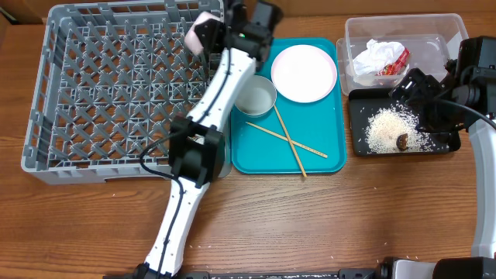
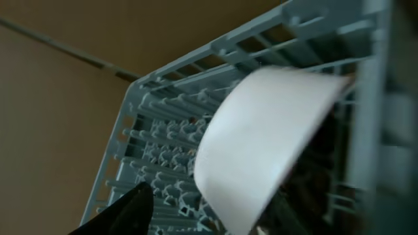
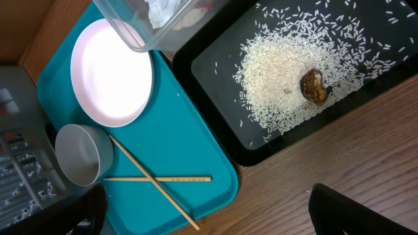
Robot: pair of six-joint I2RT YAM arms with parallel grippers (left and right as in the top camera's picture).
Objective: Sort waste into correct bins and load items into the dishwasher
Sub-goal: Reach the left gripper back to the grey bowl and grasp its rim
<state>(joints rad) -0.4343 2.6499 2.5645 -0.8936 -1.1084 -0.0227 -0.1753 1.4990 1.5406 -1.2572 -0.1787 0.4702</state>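
My left gripper point(image 1: 221, 27) is over the back right corner of the grey dish rack point(image 1: 116, 93), with a tilted whitish bowl point(image 1: 203, 31) at it. In the left wrist view the blurred bowl point(image 2: 261, 143) hangs over the rack point(image 2: 163, 143). The left finger stands apart from it and the right finger is hidden behind it. My right gripper point(image 1: 422, 97) is open and empty above the black tray point(image 1: 356, 124), which holds rice point(image 1: 387, 128) and a brown lump point(image 1: 402, 142). The clear tub point(image 1: 442, 31) holds the napkin point(image 1: 376, 54) and red wrapper point(image 1: 394, 64). No cup shows.
The teal serving tray point(image 1: 325, 159) between the rack and the bins carries the white plate point(image 1: 304, 72), a grey-blue bowl point(image 1: 256, 96) and two crossed chopsticks point(image 1: 288, 139). My left arm lies across the rack's right edge. Bare wooden table runs along the front.
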